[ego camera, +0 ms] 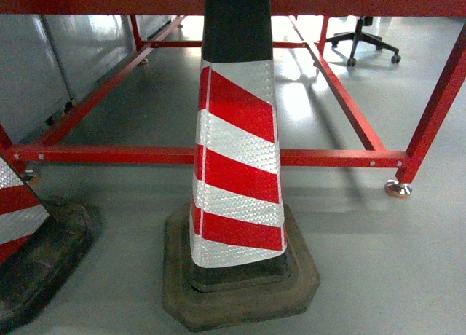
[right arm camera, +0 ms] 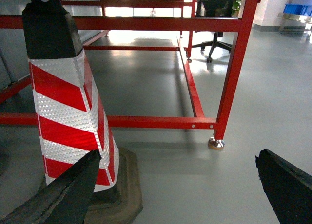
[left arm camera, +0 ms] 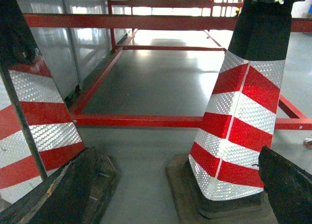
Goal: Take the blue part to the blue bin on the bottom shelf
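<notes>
Blue part unseen, so its axis can't be told; both claws [right arm camera: 170, 195] [left arm camera: 165, 199] spread apart and empty, with striped cones beyond them.

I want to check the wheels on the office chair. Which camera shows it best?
The head view: the office chair shows its star base and castors at top right. The right wrist view has it behind the red frame. The left wrist view shows none.
</notes>
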Controlling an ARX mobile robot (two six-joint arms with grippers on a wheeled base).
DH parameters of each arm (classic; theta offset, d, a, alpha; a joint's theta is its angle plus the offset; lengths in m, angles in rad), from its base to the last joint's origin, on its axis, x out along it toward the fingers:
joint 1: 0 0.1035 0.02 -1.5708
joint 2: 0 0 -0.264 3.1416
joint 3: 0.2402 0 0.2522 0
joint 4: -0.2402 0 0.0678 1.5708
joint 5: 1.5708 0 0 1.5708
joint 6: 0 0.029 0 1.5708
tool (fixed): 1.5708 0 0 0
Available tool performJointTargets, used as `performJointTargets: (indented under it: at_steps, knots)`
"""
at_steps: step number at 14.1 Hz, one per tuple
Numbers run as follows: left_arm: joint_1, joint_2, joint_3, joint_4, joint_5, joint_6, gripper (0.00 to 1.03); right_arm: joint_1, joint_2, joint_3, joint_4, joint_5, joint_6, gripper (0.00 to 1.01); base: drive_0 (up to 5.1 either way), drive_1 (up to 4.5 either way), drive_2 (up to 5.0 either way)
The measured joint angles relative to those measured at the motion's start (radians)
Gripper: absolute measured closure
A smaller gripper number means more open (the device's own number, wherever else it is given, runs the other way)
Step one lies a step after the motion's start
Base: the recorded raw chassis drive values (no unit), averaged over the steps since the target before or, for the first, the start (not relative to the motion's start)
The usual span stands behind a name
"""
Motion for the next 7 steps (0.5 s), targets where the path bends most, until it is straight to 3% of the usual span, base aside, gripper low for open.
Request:
performJointTargets:
  at_steps: [7]
  knots:
    - [0.000,0.000,0.000,0.000,0.000,0.000,0.05,0.000,0.000,0.000,0.000,0.000,0.000,0.03,0.0,0.00,0.0]
